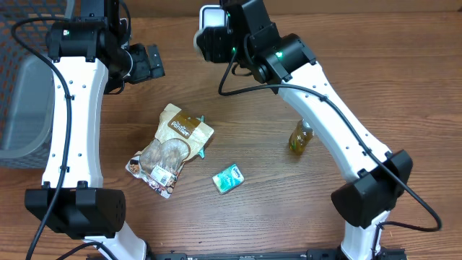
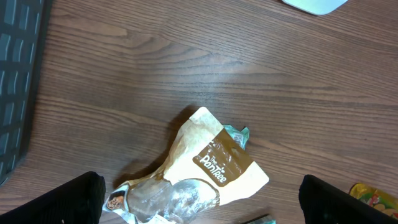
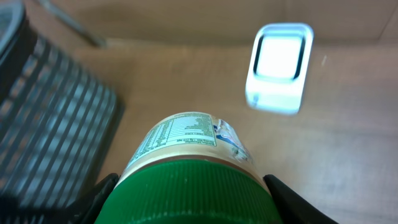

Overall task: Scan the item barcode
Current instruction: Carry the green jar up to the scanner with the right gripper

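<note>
Currently, overhead, left gripper: open and empty, over the desk, up-left of the snack bag.
Overhead, right arm: stretched to the white scanner at the far edge; its tip is hidden under the wrist.
Overhead, loose items: green packet just right of the snack bag; small bottle beside the right arm; basket at the left edge.
Left wrist: jaws wide with nothing between them; snack bag lies flat below.
Right wrist, right gripper: clamped on the green-lidded jar, one finger each side of the lid. The jar points toward the scanner, clearly apart from it.
</note>
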Controlling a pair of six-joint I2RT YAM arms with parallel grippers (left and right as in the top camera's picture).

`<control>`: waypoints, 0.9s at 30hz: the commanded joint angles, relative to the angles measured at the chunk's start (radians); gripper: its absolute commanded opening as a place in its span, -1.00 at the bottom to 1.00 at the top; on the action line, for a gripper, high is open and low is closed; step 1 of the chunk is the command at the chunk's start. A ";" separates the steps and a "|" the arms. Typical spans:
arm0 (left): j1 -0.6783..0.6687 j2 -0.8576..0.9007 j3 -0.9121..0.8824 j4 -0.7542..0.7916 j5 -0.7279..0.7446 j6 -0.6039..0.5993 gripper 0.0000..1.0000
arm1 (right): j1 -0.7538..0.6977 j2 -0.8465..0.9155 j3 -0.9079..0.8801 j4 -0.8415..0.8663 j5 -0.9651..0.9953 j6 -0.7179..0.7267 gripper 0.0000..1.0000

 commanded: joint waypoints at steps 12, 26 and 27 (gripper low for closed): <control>0.000 0.000 0.002 0.000 0.006 -0.007 1.00 | -0.034 0.318 0.023 0.524 0.216 -0.097 -0.57; 0.000 0.000 0.002 0.000 0.006 -0.006 0.99 | -0.088 0.510 0.023 1.007 0.218 -0.097 -0.67; 0.000 0.000 0.002 0.000 0.006 -0.007 0.99 | -0.089 0.522 0.023 1.036 0.218 -0.097 -0.67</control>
